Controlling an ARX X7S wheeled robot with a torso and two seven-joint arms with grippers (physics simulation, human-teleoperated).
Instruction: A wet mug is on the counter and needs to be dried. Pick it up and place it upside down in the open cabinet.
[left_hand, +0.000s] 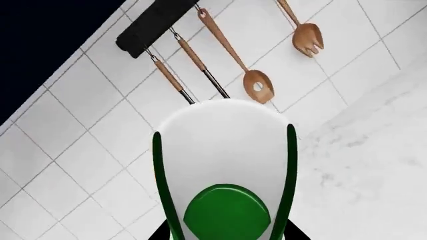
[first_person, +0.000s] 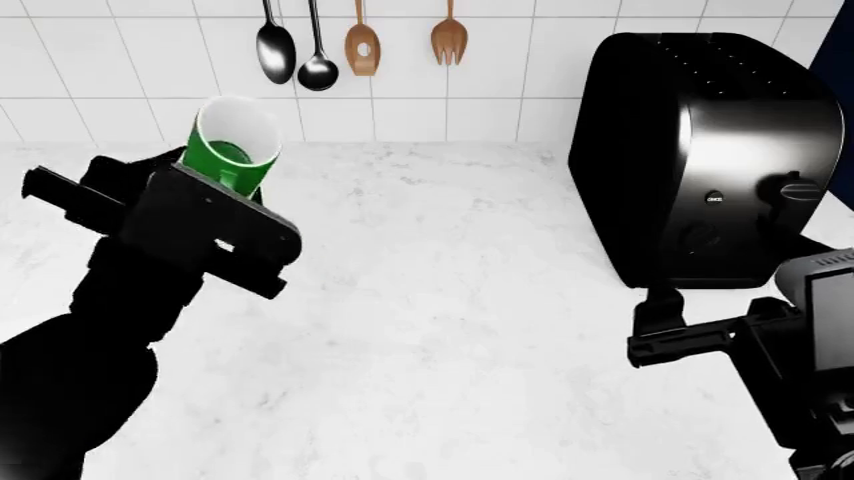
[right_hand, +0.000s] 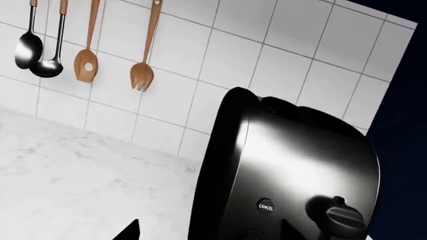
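Note:
The green mug (first_person: 230, 150) with its pale inside is held in my left gripper (first_person: 214, 185), lifted above the white marble counter (first_person: 441, 300) at the left. It is tilted, with its mouth up and away from the tiled wall. In the left wrist view I look into the mug (left_hand: 223, 150) and see its green bottom, with the black fingers just showing on either side of it. My right gripper (first_person: 663, 325) is open and empty, low at the right, in front of the black toaster (first_person: 694, 160). No cabinet is in view.
The toaster (right_hand: 293, 170) stands at the counter's back right, close to the right gripper. Two black ladles (first_person: 294, 50) and a wooden spoon and fork (first_person: 400, 40) hang on the white tiled wall behind. A dark navy panel (left_hand: 47, 45) borders the tiles.

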